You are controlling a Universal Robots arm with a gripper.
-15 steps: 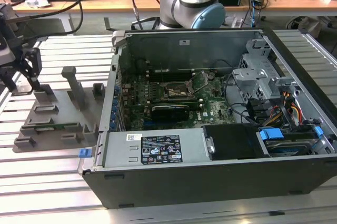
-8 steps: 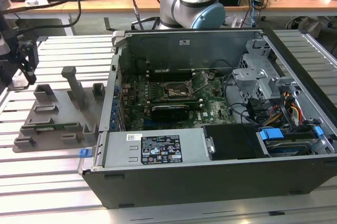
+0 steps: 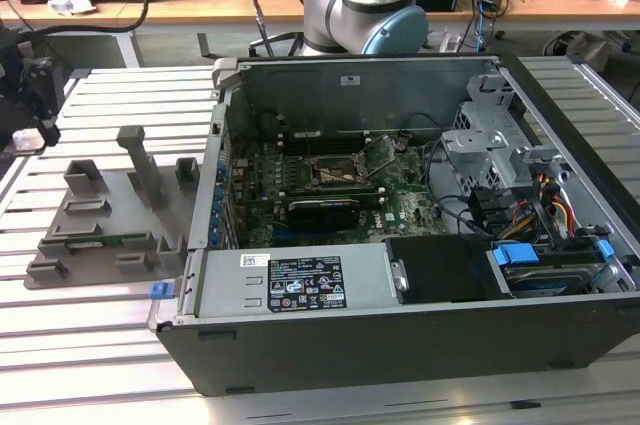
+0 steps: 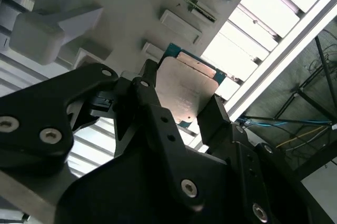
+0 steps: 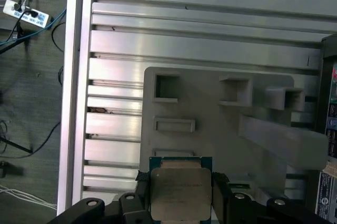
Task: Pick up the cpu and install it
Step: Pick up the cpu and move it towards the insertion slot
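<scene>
Above the ribbed metal surface and grey holder, the pincer is clamped on the cpu, a silver-topped square with a thin green rim.

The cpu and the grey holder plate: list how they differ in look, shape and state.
The cpu has a shiny metal top and green rim; the grey holder plate is matte plastic. The cpu is a small flat square; the holder plate is broad, with raised blocks and pockets. The cpu is clamped by the gripper; the holder plate lies on the slatted table.
</scene>
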